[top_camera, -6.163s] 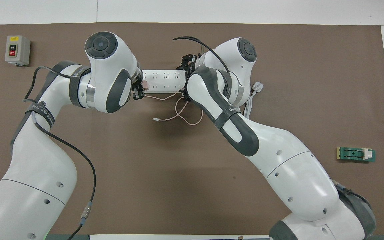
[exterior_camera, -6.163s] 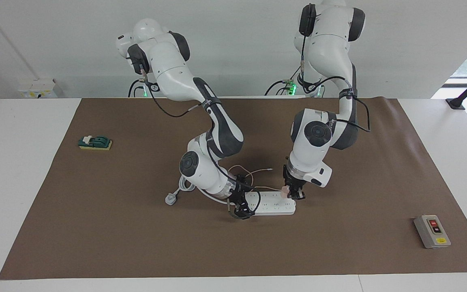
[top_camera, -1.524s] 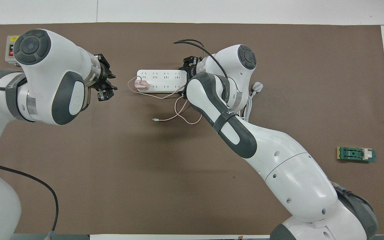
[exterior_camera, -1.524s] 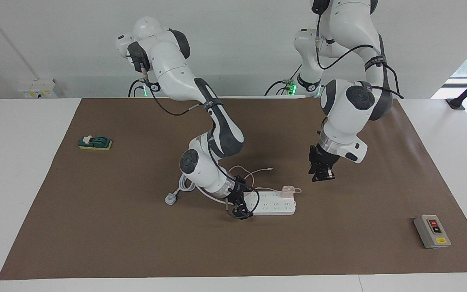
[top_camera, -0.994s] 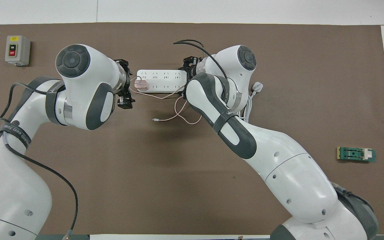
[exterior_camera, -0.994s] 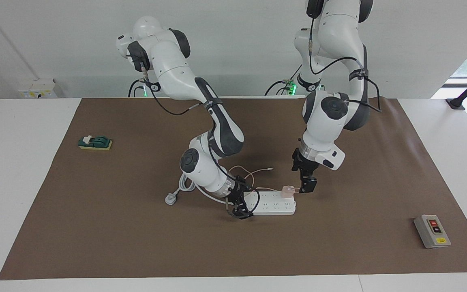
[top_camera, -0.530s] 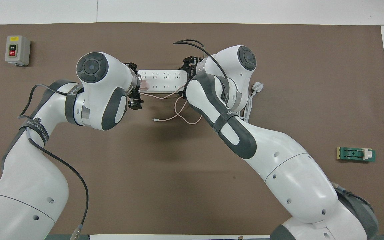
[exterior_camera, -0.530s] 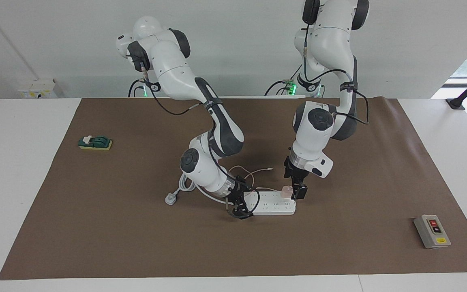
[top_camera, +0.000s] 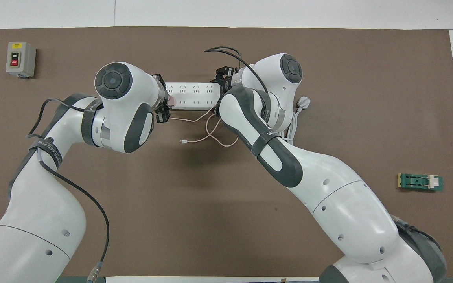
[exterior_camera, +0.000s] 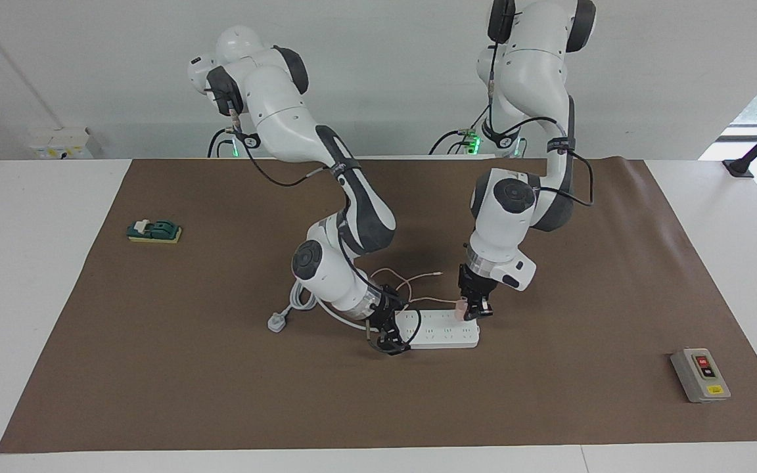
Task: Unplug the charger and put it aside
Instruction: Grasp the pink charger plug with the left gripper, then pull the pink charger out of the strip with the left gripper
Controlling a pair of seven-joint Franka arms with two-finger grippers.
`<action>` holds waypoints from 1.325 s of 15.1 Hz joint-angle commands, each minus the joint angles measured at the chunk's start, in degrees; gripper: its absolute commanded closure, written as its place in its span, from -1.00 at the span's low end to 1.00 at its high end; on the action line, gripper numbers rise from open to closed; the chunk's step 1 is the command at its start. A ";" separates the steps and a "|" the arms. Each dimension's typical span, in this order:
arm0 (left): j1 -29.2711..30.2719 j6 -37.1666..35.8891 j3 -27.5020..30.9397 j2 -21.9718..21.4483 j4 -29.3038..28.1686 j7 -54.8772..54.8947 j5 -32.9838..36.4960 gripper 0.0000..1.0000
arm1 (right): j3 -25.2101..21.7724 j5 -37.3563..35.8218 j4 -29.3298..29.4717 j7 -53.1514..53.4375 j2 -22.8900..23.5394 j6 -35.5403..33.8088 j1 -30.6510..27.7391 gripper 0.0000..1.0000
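"Two arms work one strip. What could go wrong?"

"The left gripper has its jaws around the charger; a slanted pull could drag the power strip along, though the right gripper clamps its other end."

"The charger itself?"

"Small pale pink cube, plugged in at the strip's end toward the left arm, thin pink cable looping nearer the robots."

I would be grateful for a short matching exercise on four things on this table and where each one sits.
Things:
1. charger
2. grey switch box
3. green block
4. white three-pin plug

Places:
A. toward the right arm's end of the table, nearer to the robots
B. on the power strip, at the left tool
C. toward the left arm's end, farther from the robots
D. beside the right arm

Pairs: 1-B, 2-C, 3-A, 4-D
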 commanded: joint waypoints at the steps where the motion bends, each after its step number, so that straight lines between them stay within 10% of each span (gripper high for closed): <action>1: -1.33 -1.12 0.74 0.11 0.39 -1.37 0.31 1.00 | -0.12 1.41 -3.28 -1.96 -0.60 3.14 1.01 -0.59; 20: 3.76 -14.65 2.32 -7.35 3.99 5.56 0.14 1.00 | -0.12 1.41 -3.98 -1.87 -0.68 4.63 1.09 -0.63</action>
